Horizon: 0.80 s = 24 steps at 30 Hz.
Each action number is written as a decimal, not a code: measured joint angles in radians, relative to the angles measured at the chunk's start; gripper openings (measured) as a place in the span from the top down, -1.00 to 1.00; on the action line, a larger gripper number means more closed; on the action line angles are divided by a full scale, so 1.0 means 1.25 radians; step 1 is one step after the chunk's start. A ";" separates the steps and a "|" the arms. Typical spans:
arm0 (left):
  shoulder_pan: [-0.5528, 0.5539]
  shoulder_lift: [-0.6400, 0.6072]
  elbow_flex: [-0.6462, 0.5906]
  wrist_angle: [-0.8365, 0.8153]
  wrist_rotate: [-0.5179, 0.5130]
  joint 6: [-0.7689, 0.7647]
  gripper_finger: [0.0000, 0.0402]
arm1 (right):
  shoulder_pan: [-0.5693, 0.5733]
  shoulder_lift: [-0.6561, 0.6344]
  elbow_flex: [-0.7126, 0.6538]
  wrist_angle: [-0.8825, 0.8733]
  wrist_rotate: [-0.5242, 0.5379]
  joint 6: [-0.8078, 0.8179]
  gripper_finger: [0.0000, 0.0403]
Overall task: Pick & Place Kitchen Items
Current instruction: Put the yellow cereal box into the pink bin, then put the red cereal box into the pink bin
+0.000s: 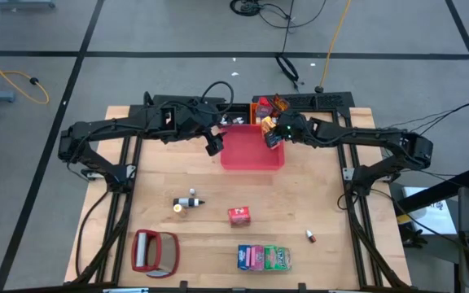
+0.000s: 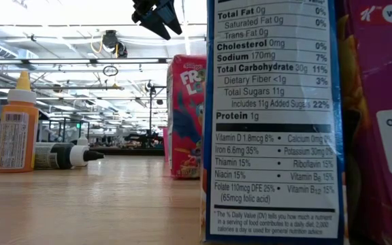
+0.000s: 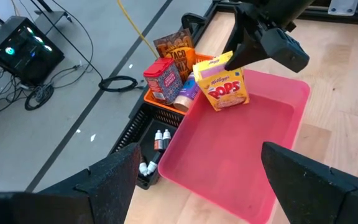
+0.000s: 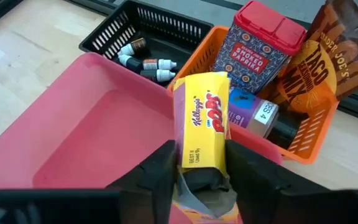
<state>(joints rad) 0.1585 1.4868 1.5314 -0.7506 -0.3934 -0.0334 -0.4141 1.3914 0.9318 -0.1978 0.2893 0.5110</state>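
Yellow cardboard is what matters here: a small yellow cereal carton point(image 4: 202, 121) sits between the fingers of the right gripper point(image 1: 273, 138), hanging over the far right corner of the red tray point(image 1: 251, 156). From the right wrist view the two dark fingers flank the carton's broad faces, close against it; whether they press it or have just begun to loosen I cannot tell, but the carton is upright and nothing else props it. The left wrist view shows the same carton point(image 3: 224, 84) from across the tray, face outward, its lower edge just above or at the tray's floor (contact is not clear from either angle).

What the coming move turns on, as I judge it: the carton's long axis runs straight down from the gripper, and the bare tray floor lies directly beneath and toward the table's middle, while the orange basket point(image 4: 319, 134) with its paprika tin point(image 4: 260, 40), taco seasoning bag point(image 4: 328, 59) and purple jar point(image 4: 253, 112) stands just beyond the tray's rim. A release here probably lands the carton inside the tray; a drift outward would tip it onto the rim or into the basket.

Spread wide and holding nothing, the left gripper point(image 1: 215, 145) hovers near the tray's far left corner. It is the nearer arm to the bottles point(image 1: 187, 203) and the red carton point(image 1: 239, 215) on the wood farther down the table; the pink and green packets point(image 1: 264, 257) lie near the front edge.
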 joint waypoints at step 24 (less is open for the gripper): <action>0.000 0.000 0.000 -0.004 0.001 0.002 -0.67 | 0.038 -0.122 -0.001 0.175 -0.192 -0.042 -0.03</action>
<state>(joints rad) 0.1585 1.4868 1.5314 -0.7560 -0.3926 -0.0311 -0.3669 1.2384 0.9310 0.0208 0.0492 0.4588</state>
